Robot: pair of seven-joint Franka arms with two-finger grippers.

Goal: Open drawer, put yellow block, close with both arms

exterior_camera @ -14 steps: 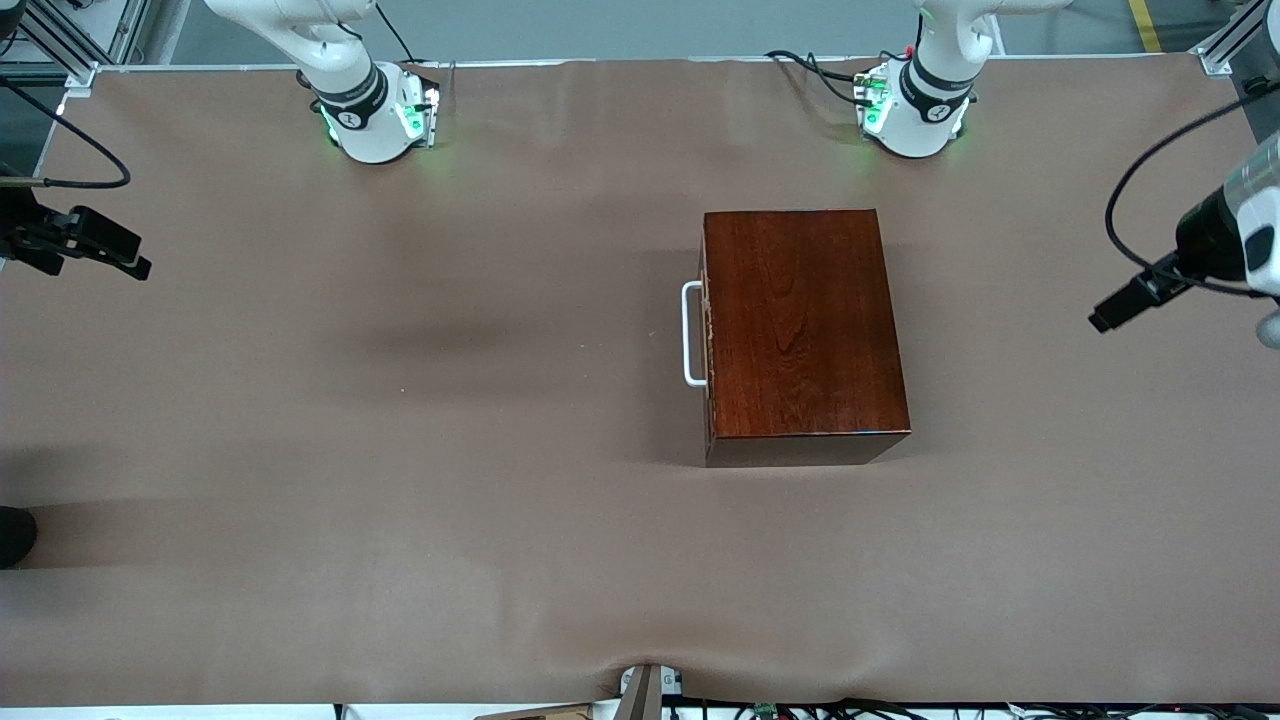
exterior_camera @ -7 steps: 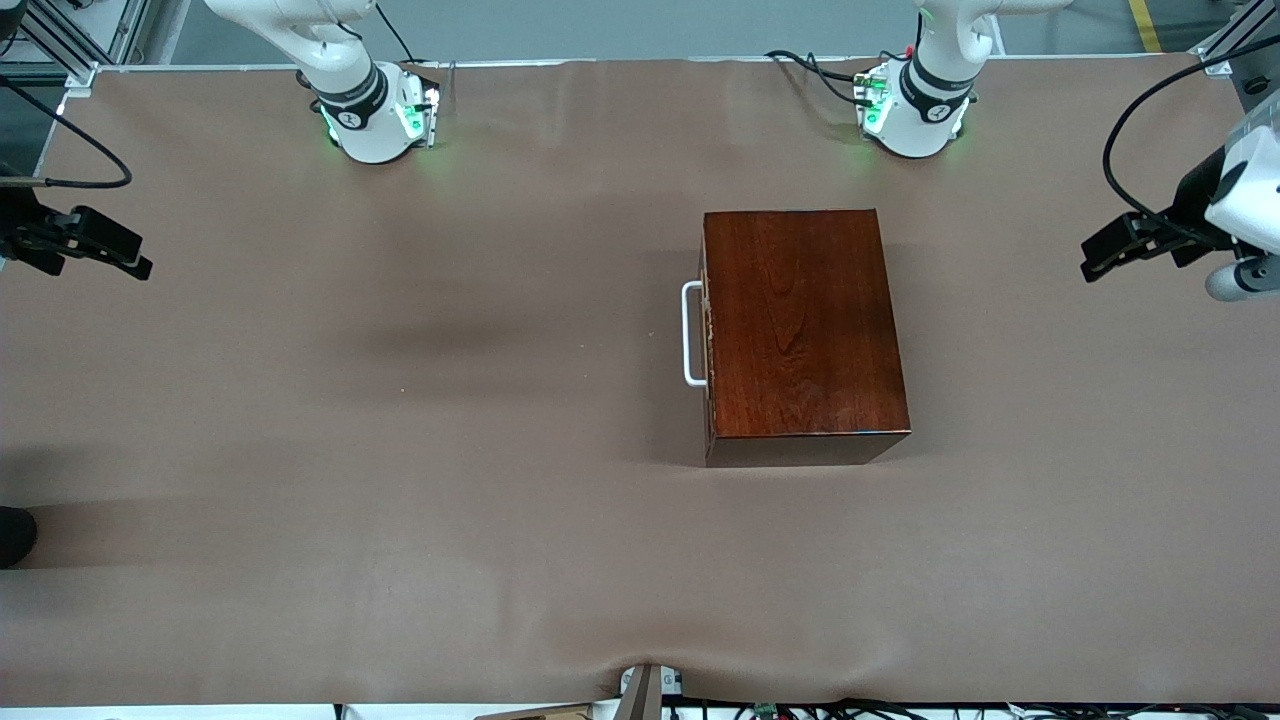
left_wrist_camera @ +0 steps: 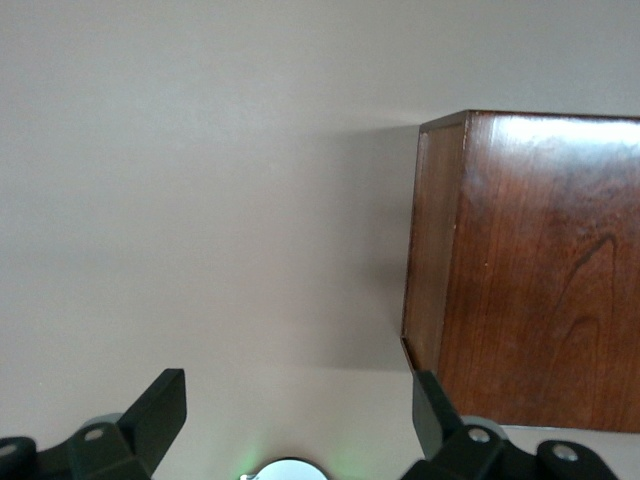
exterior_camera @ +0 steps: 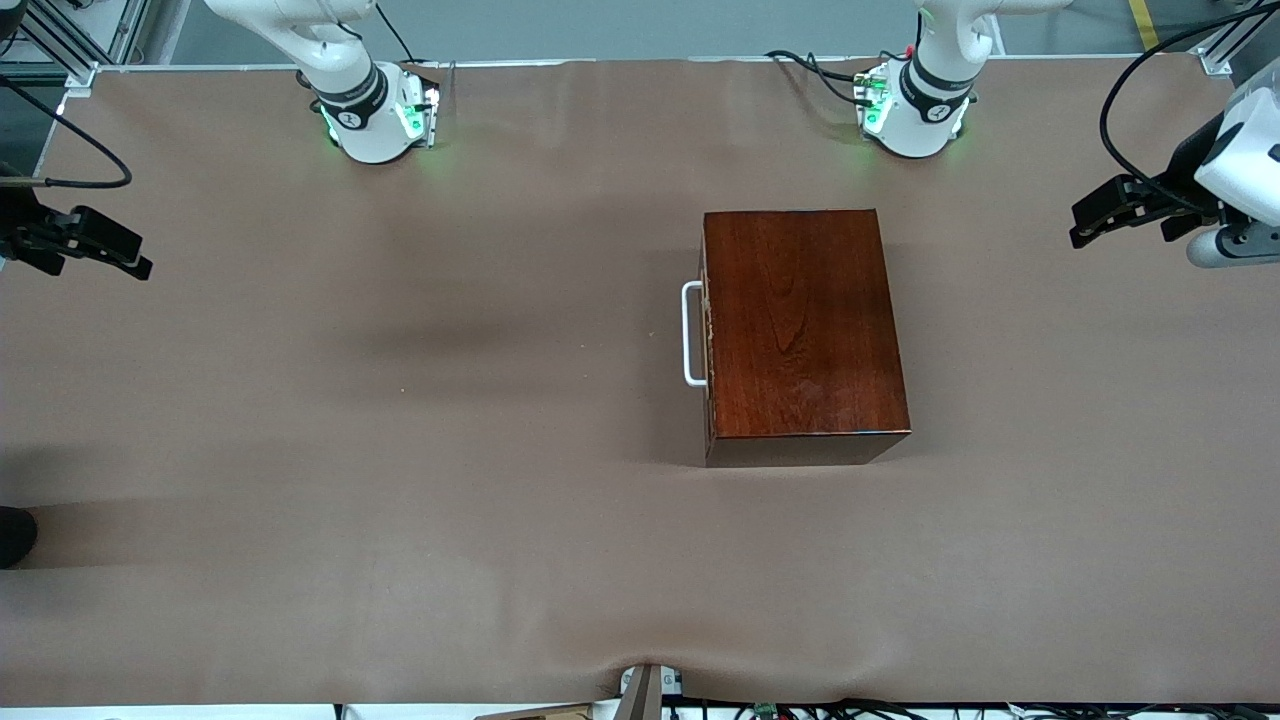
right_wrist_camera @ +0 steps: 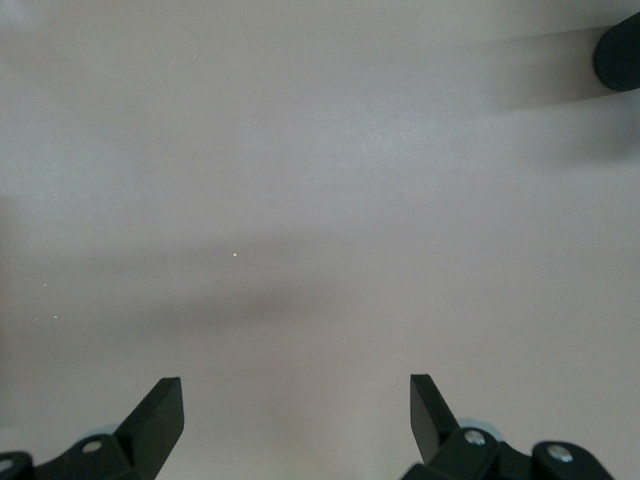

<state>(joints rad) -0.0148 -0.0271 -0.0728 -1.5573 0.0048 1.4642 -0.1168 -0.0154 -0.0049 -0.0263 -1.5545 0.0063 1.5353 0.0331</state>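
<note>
The wooden box (exterior_camera: 805,335) sits on the brown table cover (exterior_camera: 400,450), nearer the left arm's end than the right arm's. Its drawer (exterior_camera: 708,340) is pushed fully in, so only the thin front edge shows from above, with the white handle (exterior_camera: 690,334) sticking out toward the right arm's end of the table. The pale inside of the drawer is hidden. The yellow block cannot be seen in any view; whether it is in the closed drawer or somewhere out of frame cannot be told.

The left gripper (exterior_camera: 1095,220) hangs in the air over the cover at the left arm's end of the table, well apart from the box, and most of its arm is cut off by the edge of the front view. In the left wrist view its two fingers (left_wrist_camera: 160,415) stand wide apart with bare cover between them and nothing held; the box (left_wrist_camera: 530,270) shows ahead of the gripper and off to one side, its handle side out of sight.

The right gripper (exterior_camera: 100,250) waits at the right arm's end of the table, also partly cut off in the front view. In the right wrist view its fingers (right_wrist_camera: 160,415) are spread wide and empty over plain cover. A dark rounded shape (right_wrist_camera: 618,50) in the corner of that view is cut off and cannot be identified.
</note>
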